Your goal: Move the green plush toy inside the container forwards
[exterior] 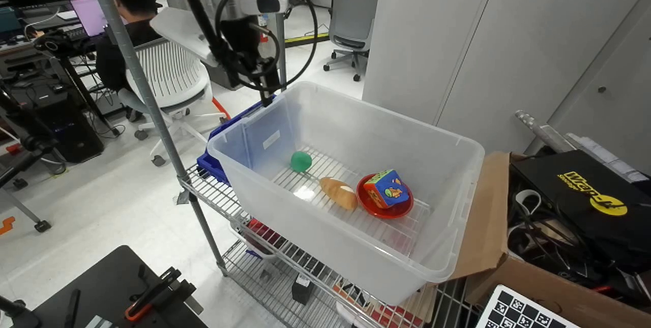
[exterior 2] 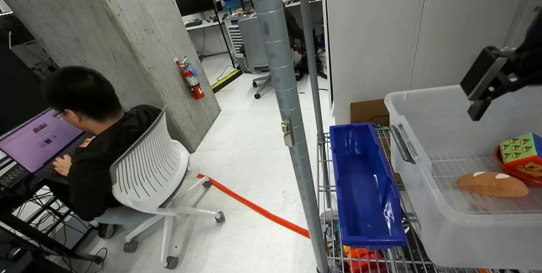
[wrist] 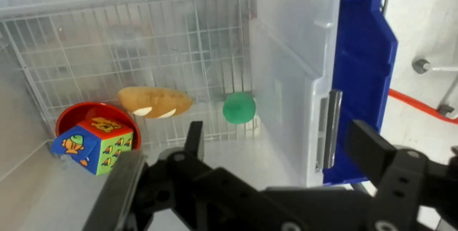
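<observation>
The green plush toy (exterior: 301,161) is a small round green lump on the container's floor near one short wall; it also shows in the wrist view (wrist: 239,107). It is hidden in an exterior view. The container (exterior: 325,239) is a large translucent bin on a wire shelf; it also shows in an exterior view (exterior 2: 487,243). My gripper (wrist: 281,134) is open and empty, high above the container's short wall. In the wrist view one finger appears over the inside, the other over a blue bin outside. It also shows in both exterior views (exterior: 266,95) (exterior 2: 480,95).
A brown bread toy (exterior: 338,193) lies beside the green toy. A red bowl (exterior: 385,212) holds a colourful cube (exterior: 388,189). A blue bin (exterior 2: 366,188) stands outside the short wall. A shelf post (exterior 2: 281,74) and a cardboard box (exterior: 488,211) stand nearby.
</observation>
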Robot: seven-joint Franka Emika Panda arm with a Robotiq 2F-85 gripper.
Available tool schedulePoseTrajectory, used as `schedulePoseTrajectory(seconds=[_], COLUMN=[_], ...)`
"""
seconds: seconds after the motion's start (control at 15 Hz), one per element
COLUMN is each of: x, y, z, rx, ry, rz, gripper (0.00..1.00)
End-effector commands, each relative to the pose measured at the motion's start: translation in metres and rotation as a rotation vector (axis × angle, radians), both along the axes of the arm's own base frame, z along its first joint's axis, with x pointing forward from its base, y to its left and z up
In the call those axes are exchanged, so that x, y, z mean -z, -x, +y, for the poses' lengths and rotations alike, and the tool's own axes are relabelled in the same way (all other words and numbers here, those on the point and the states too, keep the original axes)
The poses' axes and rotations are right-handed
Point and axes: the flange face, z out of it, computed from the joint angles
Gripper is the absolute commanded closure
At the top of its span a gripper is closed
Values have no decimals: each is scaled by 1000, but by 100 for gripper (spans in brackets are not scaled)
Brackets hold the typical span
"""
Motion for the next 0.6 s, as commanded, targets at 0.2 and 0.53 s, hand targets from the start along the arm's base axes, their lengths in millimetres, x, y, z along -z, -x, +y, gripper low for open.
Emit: schedulePoseTrajectory(seconds=[0.2,0.53], x=[38,96], y=[-82,-133], z=[-52,-87], rx=[171,363], ry=[-16,-227], rz=[-71,-79], gripper=[0,0])
